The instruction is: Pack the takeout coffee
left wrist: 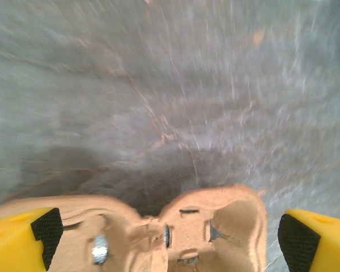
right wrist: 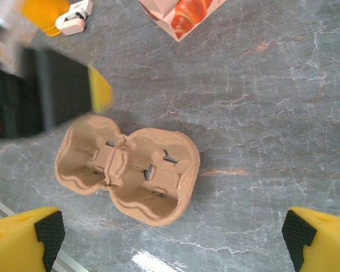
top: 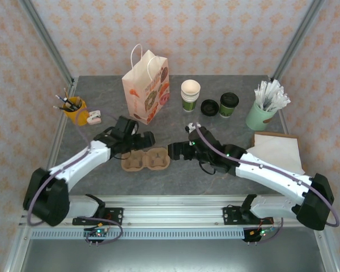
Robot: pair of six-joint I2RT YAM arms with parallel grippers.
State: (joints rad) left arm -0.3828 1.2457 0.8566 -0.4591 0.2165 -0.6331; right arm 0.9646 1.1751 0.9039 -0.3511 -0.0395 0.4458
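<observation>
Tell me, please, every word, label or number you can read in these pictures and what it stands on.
No text here can be read.
Paper bag: it carries printed pastry pictures; any lettering is too small to read.
Takeout coffee cup: any marking on its green wall is too small to tell.

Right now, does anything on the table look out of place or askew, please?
A black lid lies loose on the table between the cup stack and the green cup, not on a cup. The green cup's top looks dark, so I cannot tell whether it is already lidded. Nothing looks spilled.
</observation>
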